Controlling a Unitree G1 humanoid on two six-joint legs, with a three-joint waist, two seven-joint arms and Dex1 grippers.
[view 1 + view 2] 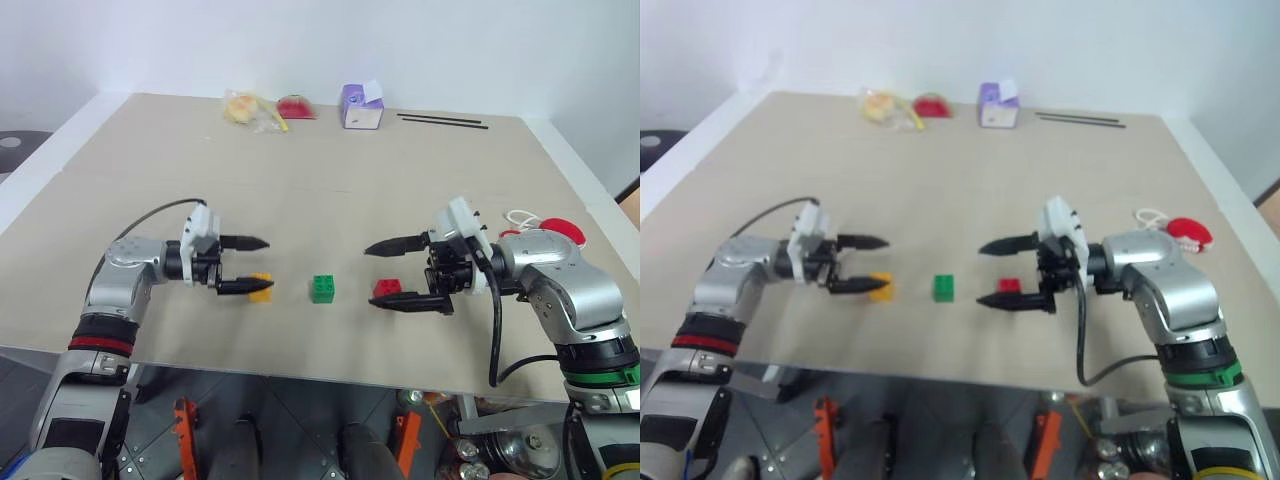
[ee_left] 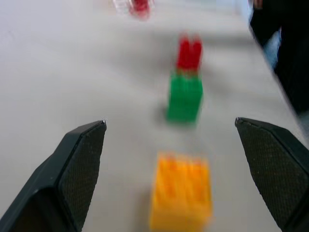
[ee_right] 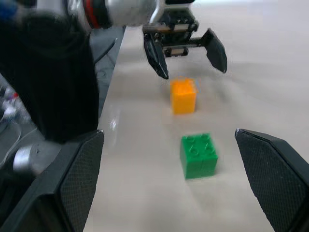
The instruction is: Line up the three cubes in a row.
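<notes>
Three studded cubes lie in a row across the near part of the tan table (image 1: 300, 190): yellow-orange cube (image 1: 261, 289), green cube (image 1: 322, 289), red cube (image 1: 387, 288). My left gripper (image 1: 257, 265) points right at the row's left end, open, its lower finger just beside the yellow-orange cube and gripping nothing. In the left wrist view the yellow-orange cube (image 2: 181, 193) sits free between the wide fingers, with the green cube (image 2: 185, 96) and red cube (image 2: 189, 53) in line beyond. My right gripper (image 1: 372, 276) points left, open, its fingers spread above the red cube without holding it.
At the table's far edge lie a purple-and-white box (image 1: 361, 107), a red item (image 1: 295, 107), a clear bag with yellow contents (image 1: 245, 108) and two black sticks (image 1: 442, 121). A red pouch with white cord (image 1: 553, 228) rests behind my right arm. The table's front edge runs just below the cubes.
</notes>
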